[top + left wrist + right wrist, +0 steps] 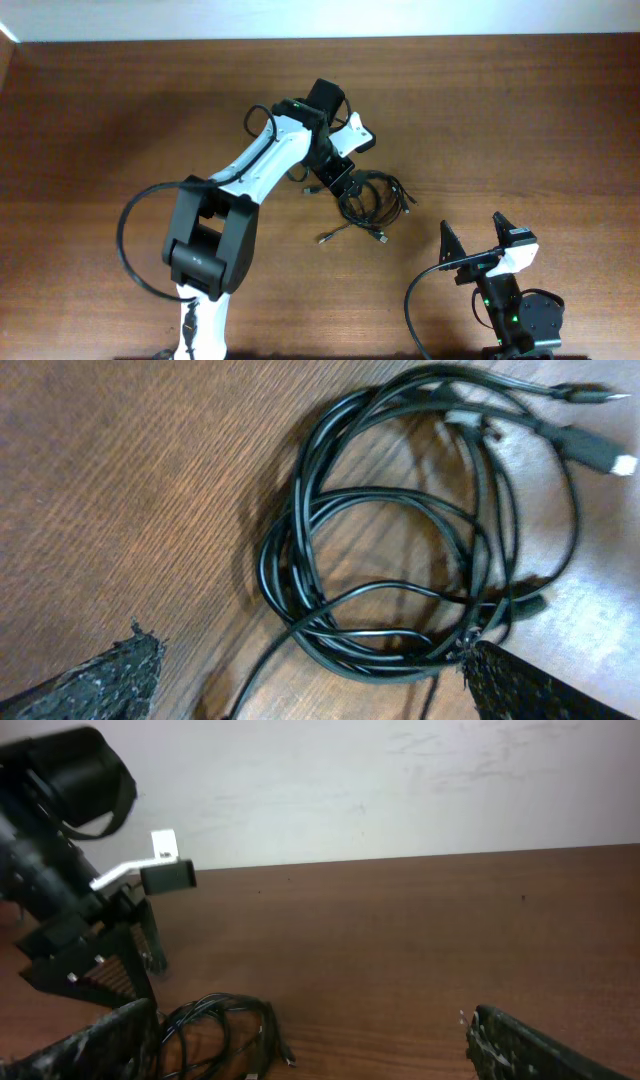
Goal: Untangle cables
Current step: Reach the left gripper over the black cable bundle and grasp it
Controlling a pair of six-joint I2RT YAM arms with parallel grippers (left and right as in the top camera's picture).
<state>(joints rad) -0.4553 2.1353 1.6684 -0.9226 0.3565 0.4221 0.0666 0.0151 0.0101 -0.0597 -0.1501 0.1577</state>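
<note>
The cables (374, 198) are thin black cords lying in a tangled coil on the wooden table, right of centre, with loose plug ends trailing out toward the front. My left gripper (340, 183) is at the coil's left edge. In the left wrist view the coil (400, 550) fills the centre and right of the frame. The left gripper (315, 690) is open wide, with the coil's near loops lying between its fingertips. A white-tipped plug (618, 463) lies at the right. My right gripper (475, 236) is open and empty, well to the front right of the coil. The coil (215, 1030) shows in the right wrist view, seen between the right gripper's fingers, near the left one.
The brown wooden table (120, 110) extends around the coil. A pale wall (400, 780) stands behind the table's far edge. The left arm (70, 910) is above the coil in the right wrist view. The right arm's base (520, 320) is at the front right.
</note>
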